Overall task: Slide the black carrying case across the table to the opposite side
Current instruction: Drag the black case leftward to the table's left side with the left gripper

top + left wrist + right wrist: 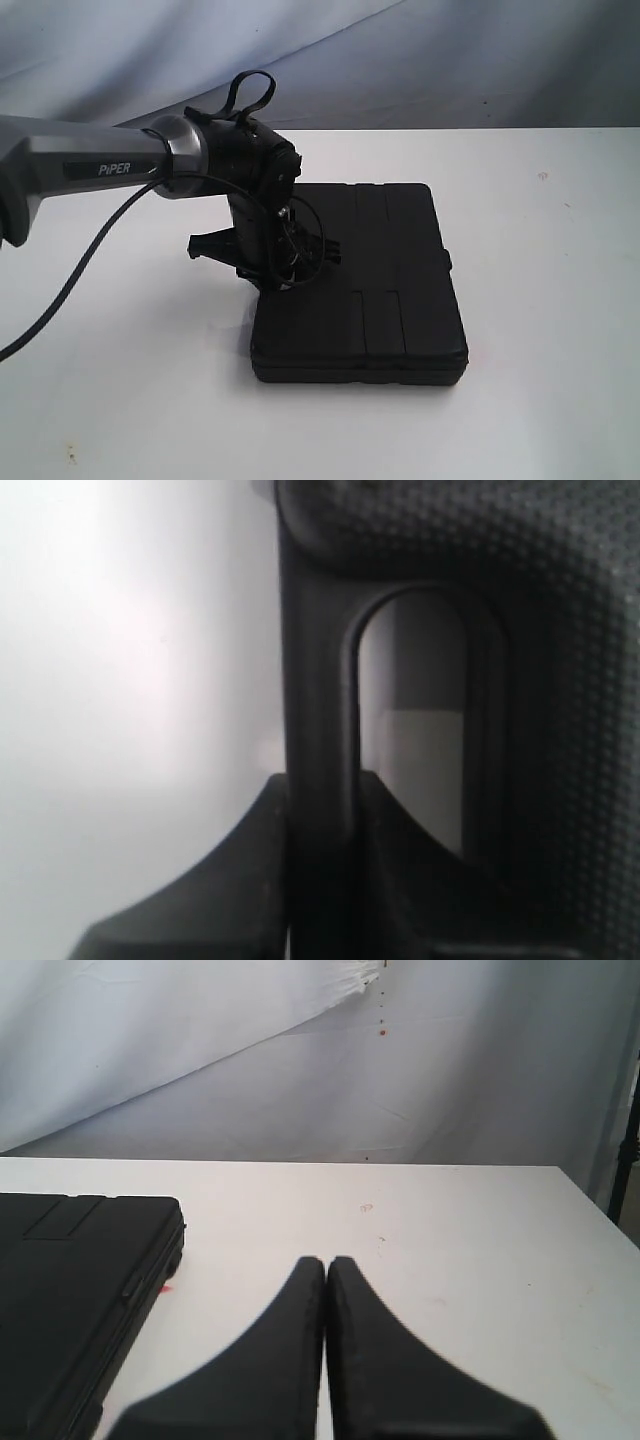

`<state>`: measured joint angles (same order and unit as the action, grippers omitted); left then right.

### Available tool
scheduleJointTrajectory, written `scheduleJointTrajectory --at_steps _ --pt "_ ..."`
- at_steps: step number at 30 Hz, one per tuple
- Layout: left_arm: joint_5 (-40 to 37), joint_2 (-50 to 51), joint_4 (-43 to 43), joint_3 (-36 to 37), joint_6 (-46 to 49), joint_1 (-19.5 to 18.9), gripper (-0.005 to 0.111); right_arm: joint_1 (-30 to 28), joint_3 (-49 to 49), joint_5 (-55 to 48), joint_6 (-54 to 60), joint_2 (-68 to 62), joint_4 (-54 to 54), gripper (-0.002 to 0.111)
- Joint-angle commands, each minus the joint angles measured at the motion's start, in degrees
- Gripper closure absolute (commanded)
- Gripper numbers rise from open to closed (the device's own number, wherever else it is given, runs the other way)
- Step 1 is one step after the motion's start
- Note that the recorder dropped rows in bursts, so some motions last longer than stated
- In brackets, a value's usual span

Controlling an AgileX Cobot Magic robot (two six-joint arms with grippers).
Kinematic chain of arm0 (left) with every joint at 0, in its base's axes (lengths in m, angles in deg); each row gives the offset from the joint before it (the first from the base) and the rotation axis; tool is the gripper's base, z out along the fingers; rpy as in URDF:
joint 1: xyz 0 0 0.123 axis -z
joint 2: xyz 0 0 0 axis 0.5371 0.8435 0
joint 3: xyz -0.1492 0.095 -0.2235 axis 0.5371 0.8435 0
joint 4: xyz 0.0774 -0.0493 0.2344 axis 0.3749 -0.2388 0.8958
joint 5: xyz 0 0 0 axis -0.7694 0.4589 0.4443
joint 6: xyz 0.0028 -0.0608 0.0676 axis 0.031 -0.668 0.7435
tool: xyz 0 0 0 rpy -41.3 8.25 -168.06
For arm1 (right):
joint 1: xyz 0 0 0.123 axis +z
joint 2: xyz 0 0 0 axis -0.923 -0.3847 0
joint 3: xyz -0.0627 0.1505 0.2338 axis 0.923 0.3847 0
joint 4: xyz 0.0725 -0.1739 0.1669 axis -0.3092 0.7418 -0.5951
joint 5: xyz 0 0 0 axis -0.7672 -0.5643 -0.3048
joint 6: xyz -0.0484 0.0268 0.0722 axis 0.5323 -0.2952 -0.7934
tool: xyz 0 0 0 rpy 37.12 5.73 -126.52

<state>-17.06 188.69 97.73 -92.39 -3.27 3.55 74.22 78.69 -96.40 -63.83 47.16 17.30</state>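
The left jaws are closed on the handle [315, 680] at the left edge of the black carrying case [390, 280]. The case lies flat on the tabletop [545, 210] and extends rightward from them. The right jaws are pressed shut and empty, raised above the table and well clear of the case.

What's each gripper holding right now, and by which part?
The left gripper has its jaws closed on the handle bar of the black textured plastic carrying case. The right gripper, jaws shut, holds nothing.
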Motion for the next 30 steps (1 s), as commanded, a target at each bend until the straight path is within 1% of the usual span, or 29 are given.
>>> scheduleJointTrajectory --at_steps 1,4,7,10,14,18,24,27,30 --pt "-2.52 -0.41 3.64 0.12 3.75 -0.06 0.107 -0.17 0.16 0.01 -0.28 0.16 -0.39 0.108" --pt "-2.6 -0.64 5.61 0.95 3.75 -0.39 0.107 -0.17 0.16 0.01 -0.28 0.16 -0.39 0.108" --pt "-1.09 -1.01 5.46 3.22 3.47 -2.06 0.107 -0.17 0.16 0.01 -0.28 0.16 -0.39 0.108" --pt "2.28 -2.87 4.66 7.03 4.63 -4.9 0.107 -0.17 0.16 0.01 -0.28 0.16 -0.39 0.108" --pt "7.04 -6.88 5.6 12.89 6.87 -8.9 0.107 -0.17 0.16 0.01 -0.28 0.16 -0.39 0.108" --pt "10.14 -11.24 5.6 17.88 9.47 -13.07 0.107 -0.17 0.16 0.01 -0.28 0.16 -0.39 0.108" --pt "11.44 -14.69 5.7 21.8 13.31 -18.7 0.107 -0.17 0.16 0.01 -0.28 0.16 -0.39 0.108" --pt "11.44 -14.85 5.59 22.68 15.42 -20.97 0.107 -0.17 0.16 0.01 -0.28 0.16 -0.39 0.108" --pt "12.47 -14.85 5.59 23.83 15.51 -23.06 0.107 -0.17 0.16 0.01 -0.28 0.16 -0.39 0.108"
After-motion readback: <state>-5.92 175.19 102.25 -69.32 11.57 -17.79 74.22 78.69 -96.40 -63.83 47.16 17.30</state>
